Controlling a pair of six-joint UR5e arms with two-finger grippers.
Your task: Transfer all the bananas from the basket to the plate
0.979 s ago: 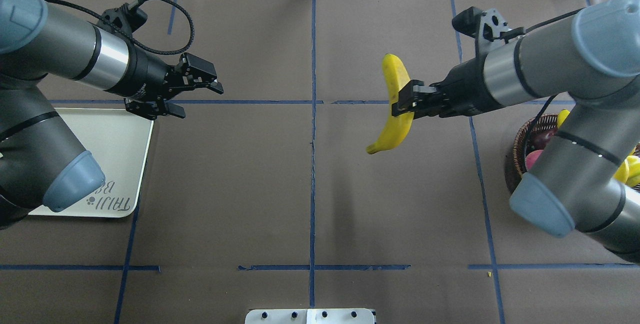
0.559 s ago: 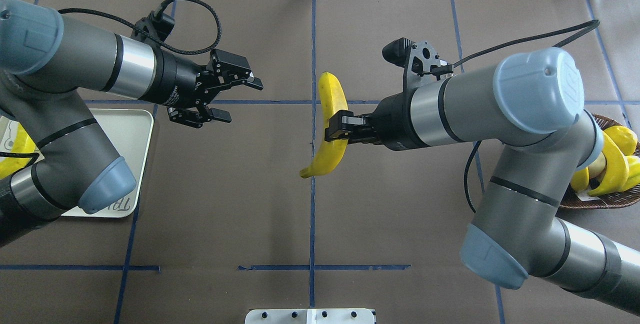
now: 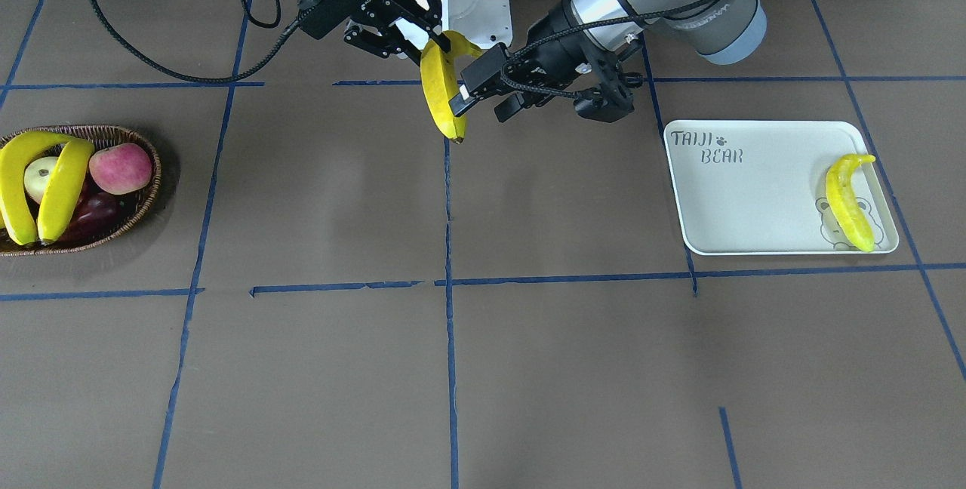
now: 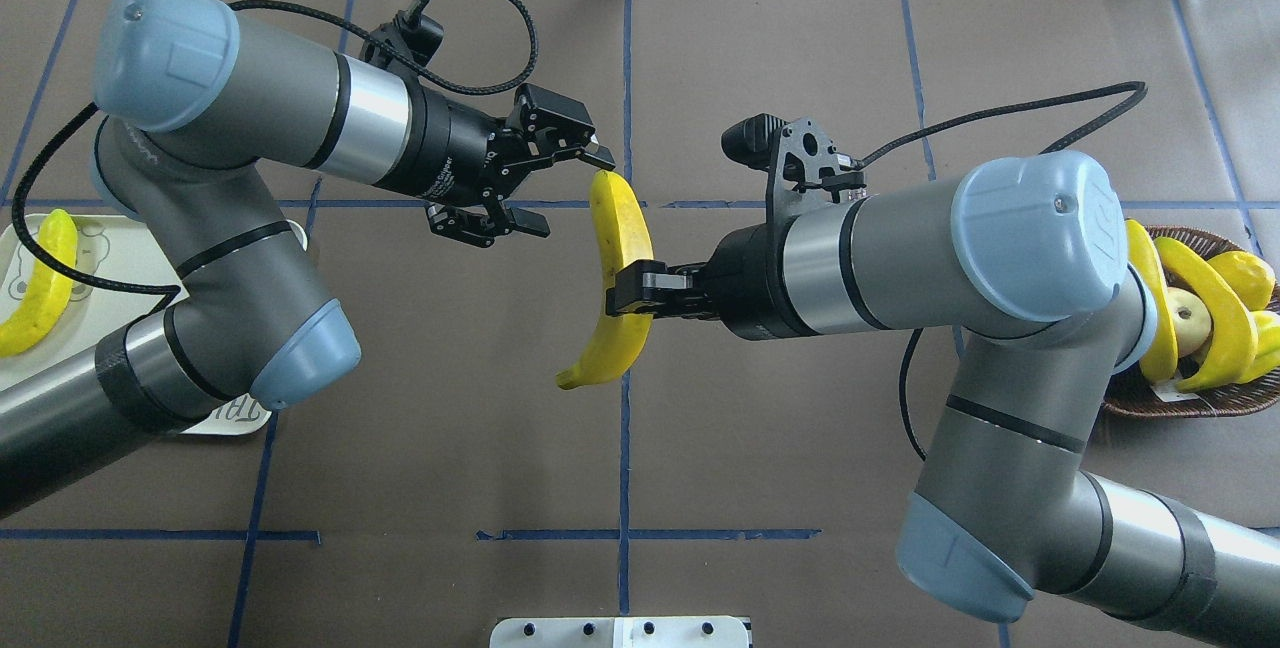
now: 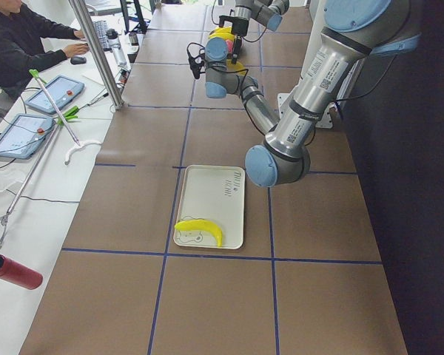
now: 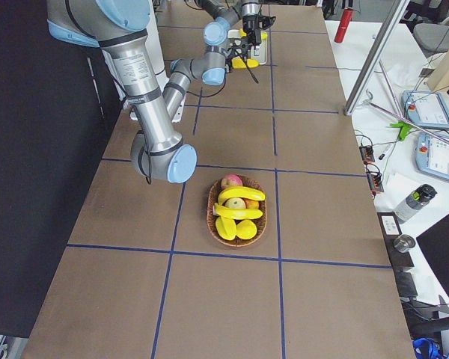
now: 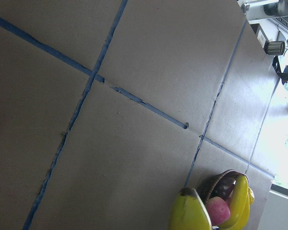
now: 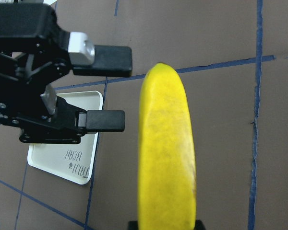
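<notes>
We read grey lettering, "TAIJI BEAR" (image 3: 707,147), across one corner of the plate (image 3: 755,202), a pale rectangular tray with rounded corners that lay at the robot's left end of the table (image 4: 450,428). A faint bear face was drawn at its other end, and one glossy yellow banana (image 3: 849,202) lay over that drawing. On the right tool (image 4: 632,290), a small white marking on the black body looked like "ROBOTIQ" in the front-facing view. The right arm reached in from the robot's right with its elbow bent and its wrist turned toward the table's middle. Its tool was pinched on the held banana (image 4: 620,268) around the midsection, carrying the smooth, curved fruit in the air above the central line of blue tape (image 4: 624,448), one end pointing away from the robot. The left arm stretched out opposite it, and the left tool (image 4: 565,190) had its fingers spread wide just beside that far end of the held banana; we could not tell whether a fingertip touched it. The basket (image 3: 147,195), a shallow oval of dark-brown woven wicker, sat at the robot's right end, well apart from the plate. It held two bananas (image 3: 53,187) laid side by side, a round pink-red apple (image 3: 121,167) and a dark red fruit (image 3: 94,211). Brown paper covered the table.
</notes>
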